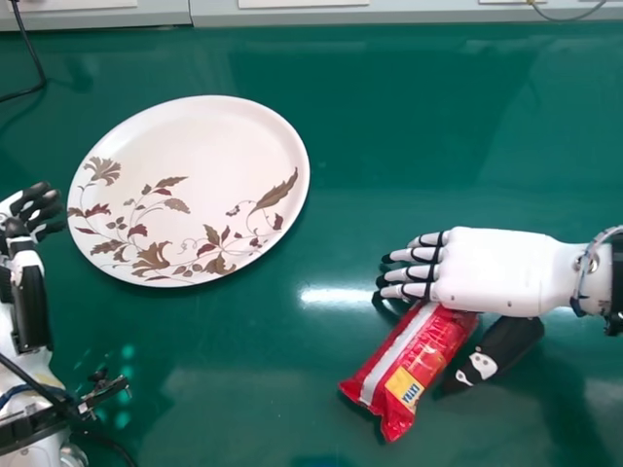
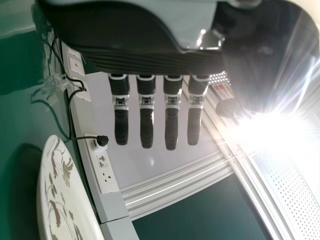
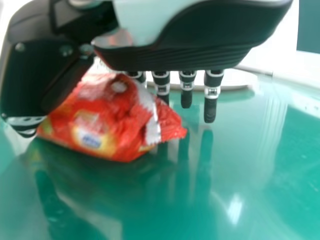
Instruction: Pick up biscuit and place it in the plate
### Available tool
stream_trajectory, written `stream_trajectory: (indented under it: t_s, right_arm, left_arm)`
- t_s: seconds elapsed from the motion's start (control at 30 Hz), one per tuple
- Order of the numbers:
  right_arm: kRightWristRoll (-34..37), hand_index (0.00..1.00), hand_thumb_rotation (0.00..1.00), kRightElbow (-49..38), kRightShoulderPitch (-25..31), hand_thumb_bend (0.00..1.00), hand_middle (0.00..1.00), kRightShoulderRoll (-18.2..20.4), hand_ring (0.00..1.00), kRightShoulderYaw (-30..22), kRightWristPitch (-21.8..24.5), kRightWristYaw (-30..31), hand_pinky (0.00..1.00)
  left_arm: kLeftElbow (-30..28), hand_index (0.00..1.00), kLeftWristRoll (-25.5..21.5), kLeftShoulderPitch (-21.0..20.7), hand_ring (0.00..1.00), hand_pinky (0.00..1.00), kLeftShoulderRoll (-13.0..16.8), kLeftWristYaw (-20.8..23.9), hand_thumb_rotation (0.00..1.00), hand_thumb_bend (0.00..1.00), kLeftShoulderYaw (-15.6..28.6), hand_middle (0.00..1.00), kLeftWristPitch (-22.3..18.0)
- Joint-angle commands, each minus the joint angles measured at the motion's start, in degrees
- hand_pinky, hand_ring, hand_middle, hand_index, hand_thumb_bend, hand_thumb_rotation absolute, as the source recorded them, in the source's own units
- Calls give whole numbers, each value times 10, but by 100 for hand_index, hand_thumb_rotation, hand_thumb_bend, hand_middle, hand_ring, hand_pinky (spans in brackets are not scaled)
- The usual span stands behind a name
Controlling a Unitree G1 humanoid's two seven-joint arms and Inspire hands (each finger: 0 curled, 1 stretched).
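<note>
The red biscuit packet (image 1: 414,365) lies on the green bench (image 1: 428,126), its far end under the right robot hand (image 1: 501,268) in the head view and the rest slanting out toward the robot and to the left. The right robot hand is released: its fingers are straight and reach left past that end, while the thumb (image 1: 501,350) stands beside the packet, on its right. Whether the palm touches the wrapper, I cannot tell. The oval plate (image 1: 195,136), cream with brown leaves and flowers, sits on the bench to the left of the right robot hand and farther from the robot, well apart from the packet. The left robot hand (image 1: 31,302) is just left of the plate, its fingers extended.
</note>
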Motion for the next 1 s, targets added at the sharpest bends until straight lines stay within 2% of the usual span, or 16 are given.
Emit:
stream_trajectory:
  t_s: [0.0,0.1,0.17,0.2,0.23,0.27,0.3,0.33,0.4,0.47,0.57,0.77,0.83,0.97]
  right_arm:
    - [-63,95,30,18,21,87,92,18,93,24,18,-7,84]
    - [-98,87,17,26,28,75,84,32,83,24,28,-65,72]
    - [-101,71,4,39,35,69,71,39,71,27,36,-100,59]
    - [-100,60,8,46,37,60,66,42,65,30,38,-117,55]
    - [-102,54,4,47,39,57,57,44,51,32,42,-131,44]
    - [-103,51,2,43,43,55,52,45,35,34,48,-140,30]
    - [-104,49,1,38,47,54,50,44,25,35,55,-148,20]
    - [-102,48,0,32,50,54,48,43,19,37,61,-152,14]
    - [-95,47,0,25,55,53,47,44,13,38,69,-164,9]
    - [-95,47,0,19,56,53,42,45,11,37,73,-178,7]
    - [-94,47,0,7,52,53,40,42,10,37,76,-186,5]
    - [-74,47,0,-10,44,52,45,39,9,34,88,-192,4]
    - [-66,47,0,-16,42,53,44,37,11,29,93,-194,7]
    - [-8,48,0,-54,40,52,43,23,16,16,125,-149,14]
  left_arm:
    - [25,75,4,16,72,64,3,-1,5,17,8,74,-9]
    - [27,75,5,15,72,65,3,0,6,17,10,74,-9]
    - [29,75,5,14,72,65,4,0,8,17,11,74,-9]
    - [30,75,5,13,72,65,4,0,8,17,12,74,-10]
    - [32,75,5,12,72,65,5,0,8,17,12,74,-12]
    - [33,75,3,12,72,65,6,-1,7,17,12,74,-13]
    - [34,75,2,11,72,65,7,-2,6,17,13,74,-15]
    - [35,74,1,11,72,65,7,-3,5,17,13,74,-16]
    - [34,74,-1,11,72,65,8,-4,5,17,13,74,-17]
    - [33,74,0,10,72,65,8,-5,5,17,13,74,-14]
    - [25,75,2,12,72,65,6,-6,5,17,12,74,-8]
    - [26,74,5,11,71,64,6,-5,1,17,14,73,-10]
    - [25,74,4,11,71,64,5,-5,0,16,13,73,-10]
    - [33,74,3,9,71,64,6,-5,0,17,12,73,-19]
